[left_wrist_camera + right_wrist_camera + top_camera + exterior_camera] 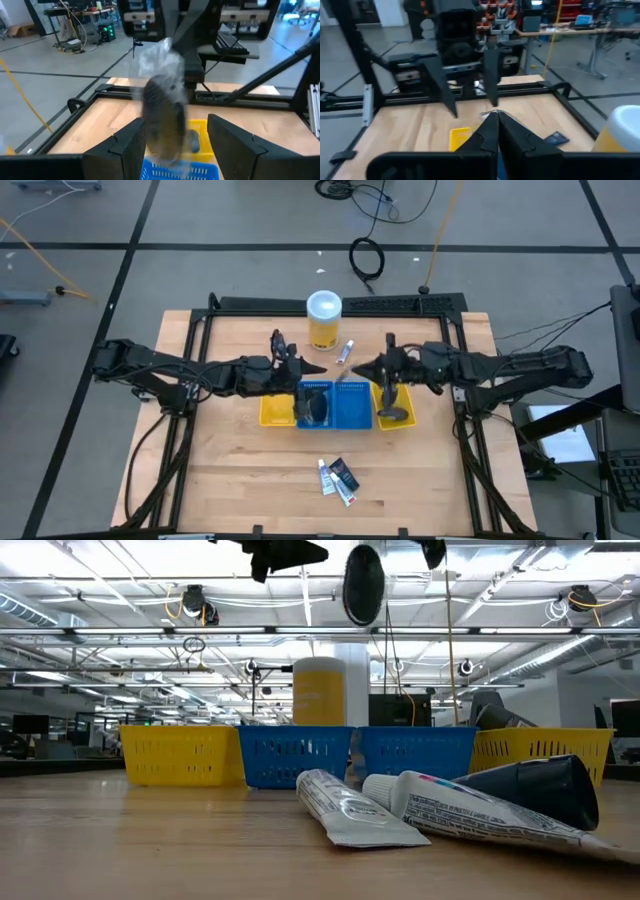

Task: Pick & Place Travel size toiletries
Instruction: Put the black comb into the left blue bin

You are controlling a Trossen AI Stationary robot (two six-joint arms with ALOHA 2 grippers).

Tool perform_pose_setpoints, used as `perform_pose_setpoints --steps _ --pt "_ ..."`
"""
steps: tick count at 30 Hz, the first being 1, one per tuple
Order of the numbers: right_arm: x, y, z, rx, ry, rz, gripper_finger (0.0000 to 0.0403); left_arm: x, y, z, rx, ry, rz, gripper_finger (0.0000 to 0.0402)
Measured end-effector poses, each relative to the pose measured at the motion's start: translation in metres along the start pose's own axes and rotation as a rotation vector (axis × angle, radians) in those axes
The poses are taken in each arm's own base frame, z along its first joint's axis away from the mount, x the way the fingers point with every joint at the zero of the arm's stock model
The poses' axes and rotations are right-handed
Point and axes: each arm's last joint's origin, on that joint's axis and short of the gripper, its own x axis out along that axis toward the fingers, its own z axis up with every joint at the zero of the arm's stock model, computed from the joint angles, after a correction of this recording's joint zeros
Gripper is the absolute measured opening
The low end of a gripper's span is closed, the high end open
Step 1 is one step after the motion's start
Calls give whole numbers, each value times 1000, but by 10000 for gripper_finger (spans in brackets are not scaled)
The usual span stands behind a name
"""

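Yellow and blue trays sit in a row at the centre of the wooden tabletop (230,470), with both dark arms reaching in over them from either side.

At 9 o'clock, the left arm stretches toward the middle, its left tool (312,368) poised above the blue tray (315,404). Its fingers (127,145) stand wide apart, and a dark oval piece in clear wrap (165,120) appears blurred between them, touching neither, directly over the blue tray. In the low view the same piece (364,585) hangs in mid-air above the trays, its hold not visible there.

Left of the blue tray, touching it, lies the yellow tray (274,412). A second blue tray (352,404) adjoins the first, and a second yellow tray (395,418) closes the row at the 3 o'clock end.

At 12 o'clock from the trays stands a yellow canister (324,320) with a white lid; a small white tube (346,352) lies just beside it.

At 6 o'clock, near the tabletop's front edge, white tubes (327,477) and a dark tube (344,474) lie together, touching.

At 3 o'clock, the right arm reaches in, its right tool (364,367) pinched fully together, holding the dark oval piece by its clear wrap, facing the left tool.
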Motion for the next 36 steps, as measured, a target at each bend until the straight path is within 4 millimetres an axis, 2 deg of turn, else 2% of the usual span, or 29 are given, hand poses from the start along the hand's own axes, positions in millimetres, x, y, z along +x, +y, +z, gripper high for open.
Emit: perform_pose_setpoints --steps 15,19,26,30,36 --pt "40 -19 -4 9 -130 -72 0 2 3 1 -18 -30 110 207" --pt "41 -17 -2 4 -163 -17 0 10 7 -8 -3 7 202 207" --pt "42 -17 -5 1 -136 -21 0 22 16 -20 -9 42 245 202" --pt "42 -17 -8 -1 -107 -21 0 22 18 -20 -8 43 252 155" --pt "43 -17 -9 -17 -92 -23 0 22 17 -21 19 51 247 21"
